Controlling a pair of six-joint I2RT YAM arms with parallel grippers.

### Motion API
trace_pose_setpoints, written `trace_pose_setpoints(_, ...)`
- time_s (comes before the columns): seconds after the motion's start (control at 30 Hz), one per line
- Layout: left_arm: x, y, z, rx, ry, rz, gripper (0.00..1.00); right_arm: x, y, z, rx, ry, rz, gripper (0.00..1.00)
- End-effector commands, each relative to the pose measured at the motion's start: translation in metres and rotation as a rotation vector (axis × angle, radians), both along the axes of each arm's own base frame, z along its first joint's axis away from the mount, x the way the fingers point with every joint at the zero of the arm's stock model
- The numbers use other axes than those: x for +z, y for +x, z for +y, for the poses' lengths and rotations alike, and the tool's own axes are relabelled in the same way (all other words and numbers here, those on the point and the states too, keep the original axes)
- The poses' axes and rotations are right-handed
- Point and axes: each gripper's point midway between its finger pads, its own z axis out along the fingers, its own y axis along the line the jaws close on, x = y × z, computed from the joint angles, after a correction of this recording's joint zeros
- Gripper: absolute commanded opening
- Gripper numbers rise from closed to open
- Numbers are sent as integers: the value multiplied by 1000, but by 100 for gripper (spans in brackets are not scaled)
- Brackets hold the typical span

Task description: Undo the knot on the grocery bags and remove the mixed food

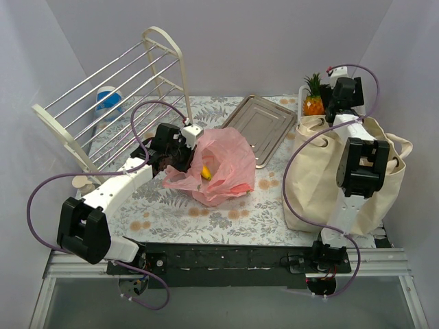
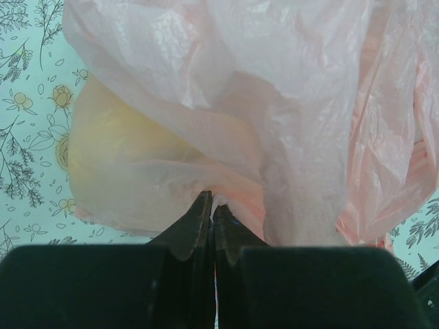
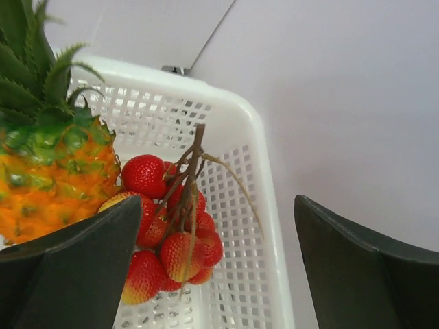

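plastic bag (image 1: 223, 164): translucent pink
tote (image 1: 305, 202): plain beige
pineapple (image 3: 48, 171): orange, green crown
fruits (image 3: 180, 252): red
basket (image 3: 230, 111): white, slotted
tablecloth (image 1: 178, 212): pale, floral print

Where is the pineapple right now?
In the top view the pineapple sits in the white basket at the far right of the table, behind the tote, with red fruits beside it.

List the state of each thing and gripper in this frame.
left gripper: shut on the pink plastic bag.
pink plastic bag: crumpled, film pinched.
banana: inside the pink plastic bag.
canvas tote: upright, mouth open.
right gripper: open, holding nothing, above the white basket.
pineapple: in the white basket.
red fruit bunch: in the white basket, beside the pineapple.
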Motion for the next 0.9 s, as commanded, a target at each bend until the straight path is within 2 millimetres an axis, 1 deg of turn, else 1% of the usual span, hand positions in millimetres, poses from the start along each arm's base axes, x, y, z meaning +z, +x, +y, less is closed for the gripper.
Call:
trace_pose_setpoints(0.0,29,5,-4,-21,-41,-84,0,84,-16,31,52,54,-153,99)
trace_pose_setpoints(0.03,30,6,-4,-23,-42,-88,0,102,-24,41,69,58,-180,99)
trace_pose_setpoints(0.07,32,7,-5,-26,-43,-97,0,106,-29,50,88,64,-184,98)
trace_pose_setpoints(0.1,34,7,-5,-26,-47,-105,0,98,-35,70,125,74,-160,98)
trace_pose_setpoints(0.13,35,8,-5,-26,-47,-111,0,113,-44,81,152,78,-184,98)
trace_pose_setpoints(0.17,37,9,-5,-26,-50,-118,0,114,-49,99,187,82,-180,98)
trace_pose_setpoints(0.2,39,8,-5,-28,-54,-121,0,102,-58,117,221,86,-145,99)
trace_pose_setpoints(0.23,39,8,-5,-28,-55,-123,0,114,-70,125,238,95,-163,99)
trace_pose_setpoints(0.3,42,5,-6,-34,-62,-129,0,109,-85,140,281,119,-144,98)
trace_pose_setpoints(0.33,42,4,-5,-34,-63,-131,0,101,-101,143,300,134,-116,98)
trace_pose_setpoints(0.4,41,2,-6,-39,-68,-128,0,91,-117,154,357,147,-79,96)
trace_pose_setpoints(0.43,42,1,-6,-41,-70,-132,0,86,-133,173,478,174,-38,94)
trace_pose_setpoints(0.47,43,1,-6,-41,-72,-135,0,83,-143,187,560,192,-13,92)
trace_pose_setpoints(0.5,45,2,-6,-40,-71,-141,0,83,-155,210,686,206,2,90)
trace_pose_setpoints(0.53,47,2,-5,-41,-68,-145,0,87,-183,244,894,242,12,89)
trace_pose_setpoints(0.57,48,3,-5,-40,-66,-148,0,91,-197,260,1006,214,6,86)
trace_pose_setpoints(0.6,51,4,-5,-41,-64,-152,0,95,-216,286,1128,212,3,83)
trace_pose_setpoints(0.63,53,4,-4,-46,-60,-157,0,106,-240,308,1259,215,-20,81)
trace_pose_setpoints(0.67,55,3,-4,-48,-58,-159,0,104,-252,321,1321,211,-3,78)
trace_pose_setpoints(0.7,57,4,-3,-45,-56,-164,0,106,-269,345,1406,215,6,76)
trace_pose_setpoints(0.73,58,4,-2,-43,-54,-168,0,104,-279,359,1461,225,19,74)
trace_pose_setpoints(0.77,62,4,-2,-45,-55,-179,0,104,-286,370,1503,230,28,68)
trace_pose_setpoints(0.8,66,5,-2,-43,-55,-184,0,102,-299,390,1576,220,32,65)
trace_pose_setpoints(0.83,69,4,-3,-47,-60,-185,0,94,-301,401,1606,223,53,63)
trace_pose_setpoints(0.87,74,4,-4,-48,-69,-186,0,91,-306,412,1638,223,59,61)
